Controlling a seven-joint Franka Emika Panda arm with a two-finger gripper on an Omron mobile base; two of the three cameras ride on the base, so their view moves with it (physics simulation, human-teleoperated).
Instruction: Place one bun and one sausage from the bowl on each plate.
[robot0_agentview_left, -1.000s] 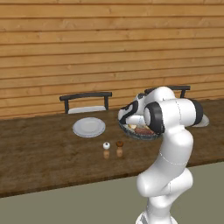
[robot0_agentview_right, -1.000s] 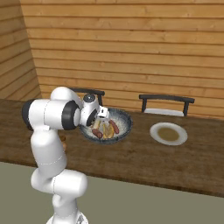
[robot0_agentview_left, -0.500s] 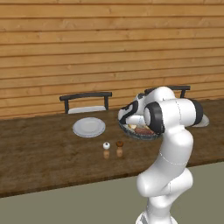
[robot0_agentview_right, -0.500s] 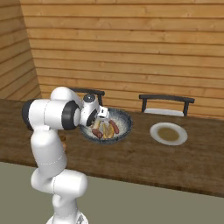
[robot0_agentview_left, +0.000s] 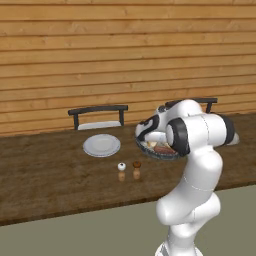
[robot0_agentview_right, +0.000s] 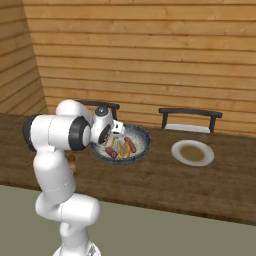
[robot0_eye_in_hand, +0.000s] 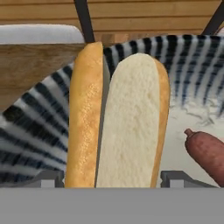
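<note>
The claw is low inside the bowl. Its two dark fingertips stand wide apart and are clamped on a split, long pale bread bun, one tip against each flank. In the hand view the bun runs straight away from the claw, with its golden crust on the left and its pale cut faces towards the middle. Just beside it on the right, apart from it, lies the end of a reddish-brown sausage on the pale speckled floor of the bowl.

The large round shallow bowl, with its dark grey-blue striped wall, sits on the dark brown wooden tabletop, directly under the white hand. The right base view shows one more sausage and pale bread in it.

Nearer the table's front edge, to the left of the bowl, stand a white-topped shaker and a brown-topped shaker, close together.

Farther back, one small round pale plate lies to the left of the bowl. The other small round pale plate lies to its right, well apart from it.

Behind each plate a dark-framed chair is pushed up to the table. A wall of horizontal wooden planks rises behind the chairs.
</note>
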